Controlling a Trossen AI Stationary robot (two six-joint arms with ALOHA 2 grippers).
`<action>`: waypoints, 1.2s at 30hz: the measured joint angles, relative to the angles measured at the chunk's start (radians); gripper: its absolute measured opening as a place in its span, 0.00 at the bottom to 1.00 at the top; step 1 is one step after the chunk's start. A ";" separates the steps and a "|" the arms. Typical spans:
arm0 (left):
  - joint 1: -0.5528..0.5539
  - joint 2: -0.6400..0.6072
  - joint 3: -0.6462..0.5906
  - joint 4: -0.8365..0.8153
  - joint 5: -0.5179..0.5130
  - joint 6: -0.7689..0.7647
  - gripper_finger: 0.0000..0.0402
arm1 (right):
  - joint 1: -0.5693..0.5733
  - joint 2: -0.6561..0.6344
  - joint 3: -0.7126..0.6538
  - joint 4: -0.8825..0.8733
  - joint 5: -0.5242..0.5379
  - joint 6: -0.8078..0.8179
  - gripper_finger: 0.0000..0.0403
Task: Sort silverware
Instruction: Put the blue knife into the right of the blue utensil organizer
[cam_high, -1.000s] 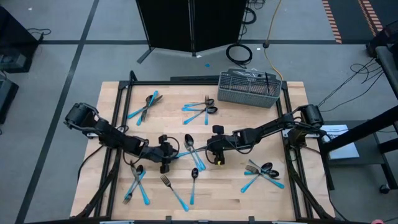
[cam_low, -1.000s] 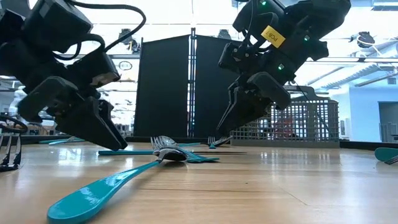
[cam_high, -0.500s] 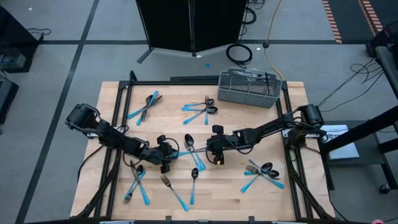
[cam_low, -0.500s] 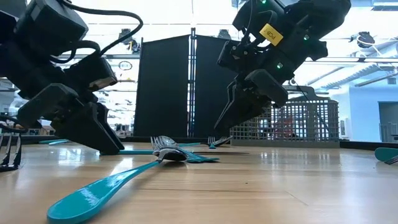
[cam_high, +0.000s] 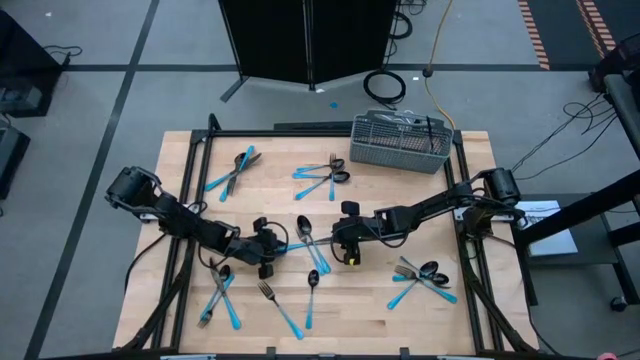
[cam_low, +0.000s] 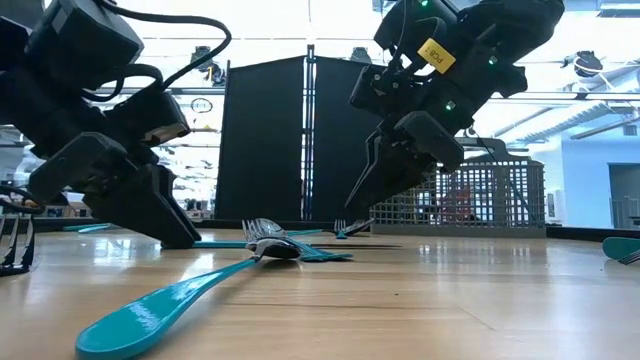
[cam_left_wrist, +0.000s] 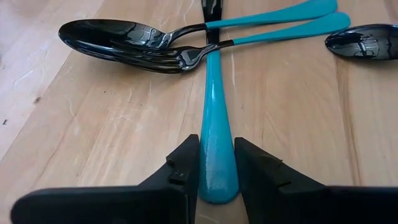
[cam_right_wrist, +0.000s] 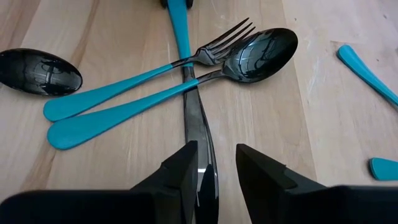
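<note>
Together, the two arms worked one knife (cam_left_wrist: 217, 143): the left gripper (cam_left_wrist: 216, 177) had its fingers (cam_left_wrist: 183, 171) pressed on the blue handle, while the right gripper (cam_right_wrist: 214, 171) fingers (cam_right_wrist: 186, 171) straddled the dark blade, whether gripping I cannot tell. One fork (cam_right_wrist: 211, 46) and one spoon (cam_right_wrist: 255, 56) crossed the knife just ahead of both. Four more silverware clusters, a lone fork and a lone spoon lay scattered on the wooden surface (cam_high: 400, 320), with a mesh basket (cam_high: 400, 143) at its far edge and a dark panel (cam_low: 290, 140) behind. The left fingers had narrowed onto the handle since a second earlier.
</note>
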 joint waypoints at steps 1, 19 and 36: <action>0.000 0.000 0.000 0.000 0.000 -0.001 0.21 | 0.000 0.000 0.000 0.000 0.000 0.000 0.25; 0.212 -0.031 -0.002 0.001 0.409 -0.156 0.20 | 0.018 0.000 0.000 0.003 -0.020 -0.086 0.25; 0.309 -0.029 -0.002 0.003 0.577 -0.132 0.21 | 0.021 0.072 -0.002 0.037 0.039 -0.142 0.25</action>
